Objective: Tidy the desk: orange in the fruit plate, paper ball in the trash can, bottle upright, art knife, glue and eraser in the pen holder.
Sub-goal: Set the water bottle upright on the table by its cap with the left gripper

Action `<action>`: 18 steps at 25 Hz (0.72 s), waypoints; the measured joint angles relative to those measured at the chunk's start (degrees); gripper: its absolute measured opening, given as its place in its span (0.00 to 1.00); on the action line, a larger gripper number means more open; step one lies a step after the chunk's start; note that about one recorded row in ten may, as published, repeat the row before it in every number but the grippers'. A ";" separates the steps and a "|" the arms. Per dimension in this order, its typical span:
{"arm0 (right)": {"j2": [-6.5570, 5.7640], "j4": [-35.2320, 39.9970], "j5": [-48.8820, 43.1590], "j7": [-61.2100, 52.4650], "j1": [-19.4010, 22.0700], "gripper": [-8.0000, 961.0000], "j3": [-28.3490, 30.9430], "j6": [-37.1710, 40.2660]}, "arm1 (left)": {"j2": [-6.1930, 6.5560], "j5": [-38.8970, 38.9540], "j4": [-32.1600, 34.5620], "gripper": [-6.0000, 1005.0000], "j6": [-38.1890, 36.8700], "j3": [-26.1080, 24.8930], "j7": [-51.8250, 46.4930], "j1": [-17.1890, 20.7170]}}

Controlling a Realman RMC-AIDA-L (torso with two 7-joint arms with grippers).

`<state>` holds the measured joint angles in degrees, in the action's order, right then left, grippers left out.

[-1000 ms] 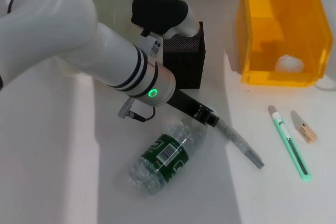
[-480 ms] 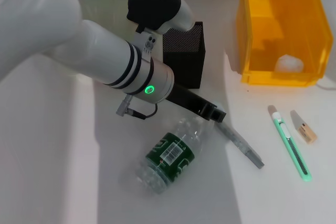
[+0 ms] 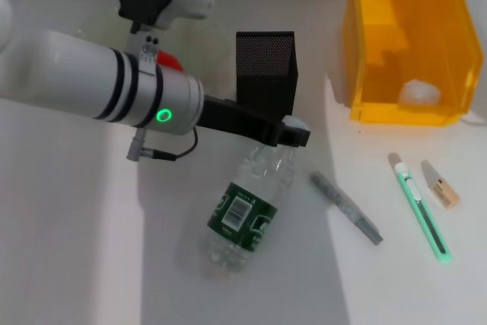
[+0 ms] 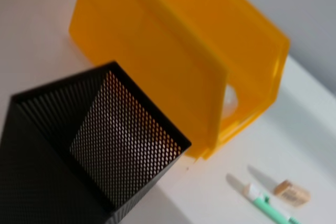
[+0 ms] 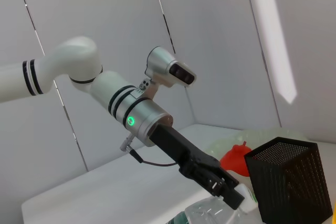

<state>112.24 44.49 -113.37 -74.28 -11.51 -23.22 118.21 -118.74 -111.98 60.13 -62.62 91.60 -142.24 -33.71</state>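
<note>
**Bottle Tipping Up at the Neck**

Swinging leftward since a moment ago, the left arm is drawing the bottle with it, so the cap end now points toward the pen holder instead of off to the right. The left gripper is clamped on the bottle's neck, just near of the black mesh holder. The bottle is leaning, its base resting on the white desk. The grey glue stick is lying free to the right, with the green art knife and eraser farther right, near the yellow trash can. The right gripper is staying out of sight.
</note>
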 joint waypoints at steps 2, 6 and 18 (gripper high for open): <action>0.00 -0.02 0.00 -0.17 -0.25 0.80 0.11 0.00 | 0.01 1.97 0.14 0.44 -1.43 -2.36 2.28 1.10; 0.00 -0.02 0.08 -0.37 -0.78 0.80 0.17 0.00 | 0.06 7.37 -0.03 0.44 -5.83 -7.79 9.10 3.68; 0.00 -0.02 0.28 -2.01 -2.47 0.80 0.97 0.10 | 0.17 13.42 -0.63 0.44 -13.85 -16.26 23.93 10.09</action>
<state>112.24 44.47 -113.09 -76.29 -13.98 -22.25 118.31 -118.57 -98.55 59.50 -76.47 75.33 -118.31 -23.62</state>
